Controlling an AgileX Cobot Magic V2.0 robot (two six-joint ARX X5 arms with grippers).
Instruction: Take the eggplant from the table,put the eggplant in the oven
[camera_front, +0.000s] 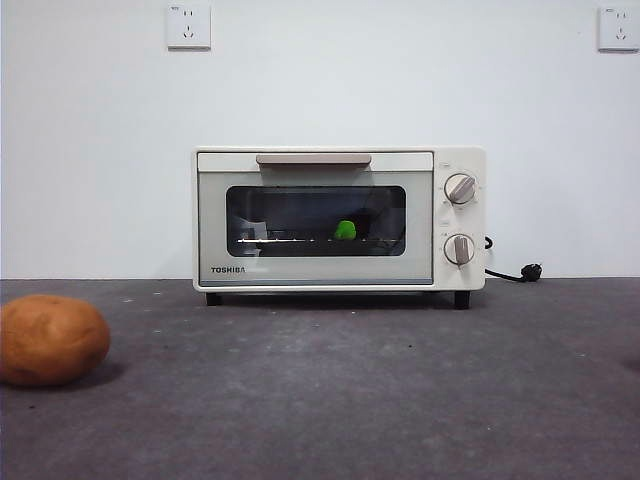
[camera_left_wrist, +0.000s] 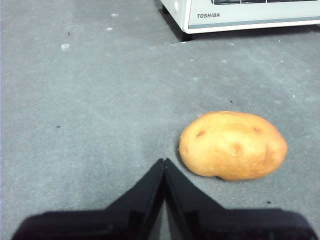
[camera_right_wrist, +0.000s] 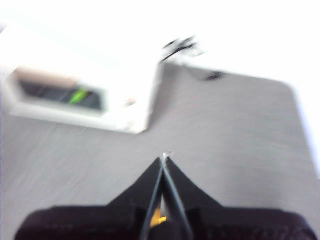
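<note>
The cream-white oven (camera_front: 338, 218) stands at the back of the table (camera_front: 330, 390) with its door shut. Through the dark glass I see the eggplant's bright green stem cap (camera_front: 345, 230) on the rack inside; its purple body is lost in the dark. The right wrist view is blurred but shows the oven (camera_right_wrist: 80, 95) with a green streak (camera_right_wrist: 78, 96) behind the window. My left gripper (camera_left_wrist: 164, 161) is shut and empty above the table near the potato. My right gripper (camera_right_wrist: 165, 157) is shut and empty, off to the oven's knob side. Neither arm shows in the front view.
A round orange-brown potato (camera_front: 50, 340) lies at the front left of the table, also close beside my left gripper as the potato (camera_left_wrist: 232, 145). The oven's black power cord (camera_front: 515, 272) trails at the back right. Wall sockets (camera_front: 188, 26) sit high behind.
</note>
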